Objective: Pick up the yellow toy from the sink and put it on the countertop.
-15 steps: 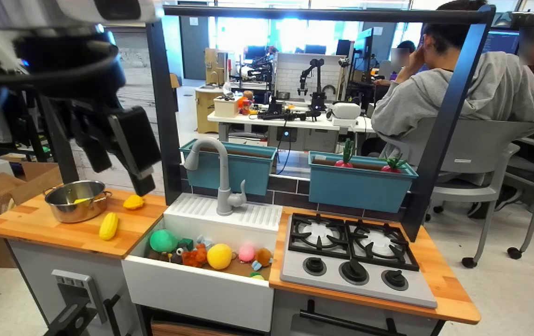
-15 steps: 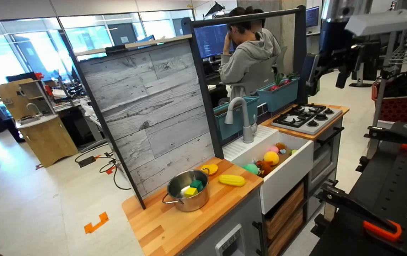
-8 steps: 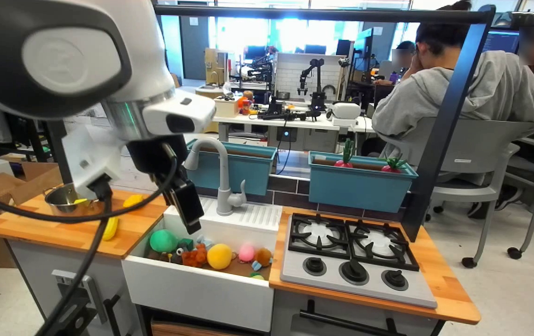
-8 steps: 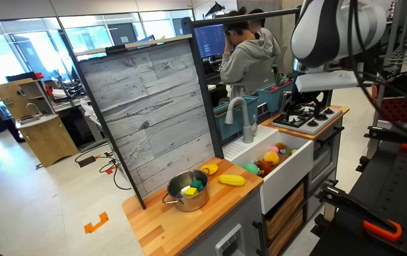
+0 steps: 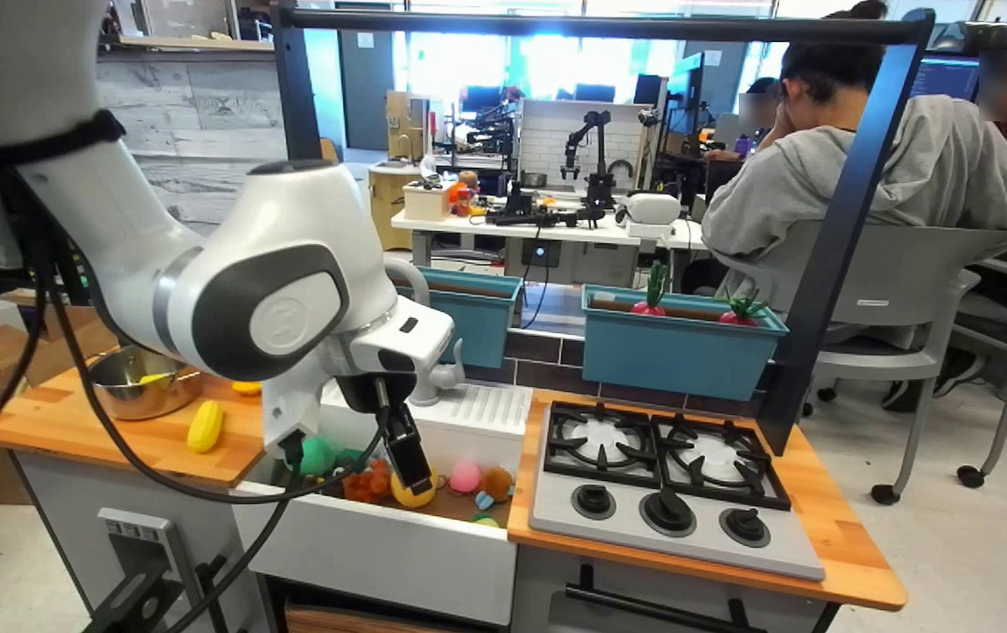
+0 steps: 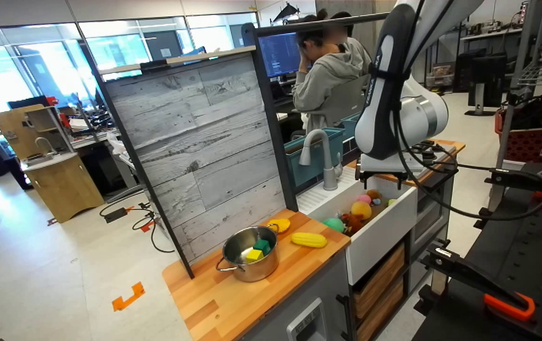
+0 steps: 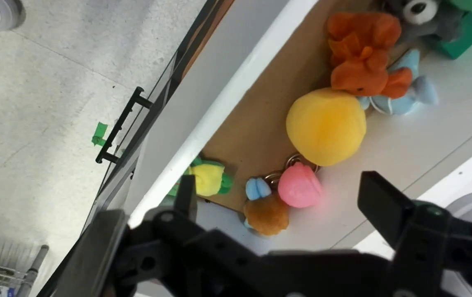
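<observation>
The yellow toy, roundish, lies in the white sink among other toys. It shows in both exterior views and in the wrist view. In an exterior view the gripper partly covers it. My gripper is above the sink, pointing down; its black fingers also show in an exterior view. In the wrist view the gripper is wide open and empty, with the pink toy and a brown toy between the finger lines, below. The wooden countertop is beside the sink.
A metal pot with blocks, a longer yellow corn-shaped toy and another small yellow toy stand on the countertop. The grey faucet rises behind the sink. An orange plush touches the yellow toy. The stovetop is beside the sink.
The arm has swung in and lowered from high up, so the gripper is now down over the sink. The toys have not visibly moved.
</observation>
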Robot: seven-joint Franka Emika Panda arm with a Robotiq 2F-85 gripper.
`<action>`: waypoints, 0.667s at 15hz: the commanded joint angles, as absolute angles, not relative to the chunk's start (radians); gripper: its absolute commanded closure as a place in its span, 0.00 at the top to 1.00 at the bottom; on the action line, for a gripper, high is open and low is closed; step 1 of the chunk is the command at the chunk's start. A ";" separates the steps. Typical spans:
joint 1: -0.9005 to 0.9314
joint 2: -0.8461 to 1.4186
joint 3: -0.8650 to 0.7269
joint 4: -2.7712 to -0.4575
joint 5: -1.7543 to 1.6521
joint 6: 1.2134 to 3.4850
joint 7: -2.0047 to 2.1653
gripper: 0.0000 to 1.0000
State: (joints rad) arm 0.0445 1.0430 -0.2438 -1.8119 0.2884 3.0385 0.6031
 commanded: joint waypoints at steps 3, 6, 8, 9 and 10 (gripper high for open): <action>0.124 1.283 -0.372 -1.525 0.315 2.922 0.784 1.00; 0.116 1.356 -0.380 -1.434 0.292 2.854 0.853 1.00; 0.103 1.389 -0.370 -1.382 0.284 2.829 0.882 1.00; 0.069 1.376 -0.329 -1.370 0.283 2.819 0.856 1.00; 0.039 1.361 -0.293 -1.360 0.286 2.810 0.828 1.00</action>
